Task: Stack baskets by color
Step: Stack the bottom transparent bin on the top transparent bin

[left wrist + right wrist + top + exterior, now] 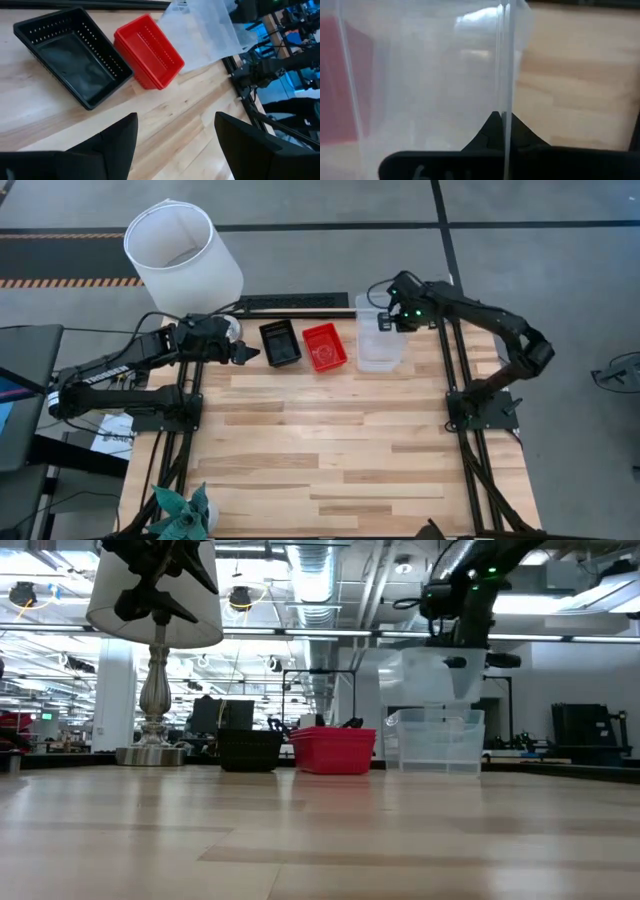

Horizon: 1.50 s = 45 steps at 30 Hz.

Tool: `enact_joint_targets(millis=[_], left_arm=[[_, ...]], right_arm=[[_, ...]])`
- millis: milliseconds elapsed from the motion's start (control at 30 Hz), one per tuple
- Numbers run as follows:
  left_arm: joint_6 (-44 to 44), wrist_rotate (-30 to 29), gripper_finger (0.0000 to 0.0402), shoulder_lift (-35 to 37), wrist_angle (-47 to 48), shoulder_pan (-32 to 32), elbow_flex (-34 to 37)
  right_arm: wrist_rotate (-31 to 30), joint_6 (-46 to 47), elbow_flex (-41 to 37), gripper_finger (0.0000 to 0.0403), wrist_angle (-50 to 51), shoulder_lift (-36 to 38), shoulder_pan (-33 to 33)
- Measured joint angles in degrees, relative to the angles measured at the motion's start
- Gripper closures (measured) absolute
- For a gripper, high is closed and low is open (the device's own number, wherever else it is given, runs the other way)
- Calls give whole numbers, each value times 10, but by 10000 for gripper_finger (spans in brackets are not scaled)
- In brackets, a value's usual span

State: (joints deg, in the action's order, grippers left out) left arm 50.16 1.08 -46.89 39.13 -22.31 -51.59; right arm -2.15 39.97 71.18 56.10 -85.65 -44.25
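my right gripper (384,321): pinched tight on the thin wall of a see-through basket (432,672), hanging over the clear stack (380,350)
my left gripper (243,353): fingers spread wide, nothing in them, high above the table, to the left of the black basket (280,343)
red basket (324,346): glossy perforated plastic, between black and clear
table (330,450): pale wood planks

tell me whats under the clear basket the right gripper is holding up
Another clear basket sits on the table directly below the held clear basket, which the right gripper has pinched by its wall. Whether that lower one is a single basket or two nested cannot be told.
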Motion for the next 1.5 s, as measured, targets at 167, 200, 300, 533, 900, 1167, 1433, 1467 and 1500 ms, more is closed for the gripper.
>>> enact_joint_targets(millis=[167, 200, 300, 533, 900, 1167, 1433, 1467, 1500], left_arm=[[0, 0, 150, 0, 0, 0, 0], [0, 0, 150, 0, 0, 0, 0], [0, -3, 150, 0, 0, 0, 0], [1, -7, 150, 0, 0, 0, 0], [1, -5, 150, 0, 0, 0, 0], [2, -5, 150, 0, 0, 0, 0], [7, -5, 150, 0, 0, 0, 0], [7, -5, 150, 0, 0, 0, 0], [7, -5, 150, 0, 0, 0, 0]], right_arm=[[5, 30, -65, 403, -100, 46, -12], [7, 31, -72, 403, -101, 44, -14], [13, 31, -81, 403, -116, 31, -15], [25, 31, -88, 403, -131, -8, -16], [24, 31, -88, 403, -109, 3, -17], [24, 46, -88, 402, -110, 2, -17], [21, 60, -88, 401, -111, 2, -16], [19, 63, -88, 398, -111, 2, -16], [18, 65, -88, 395, -111, 2, -16]])
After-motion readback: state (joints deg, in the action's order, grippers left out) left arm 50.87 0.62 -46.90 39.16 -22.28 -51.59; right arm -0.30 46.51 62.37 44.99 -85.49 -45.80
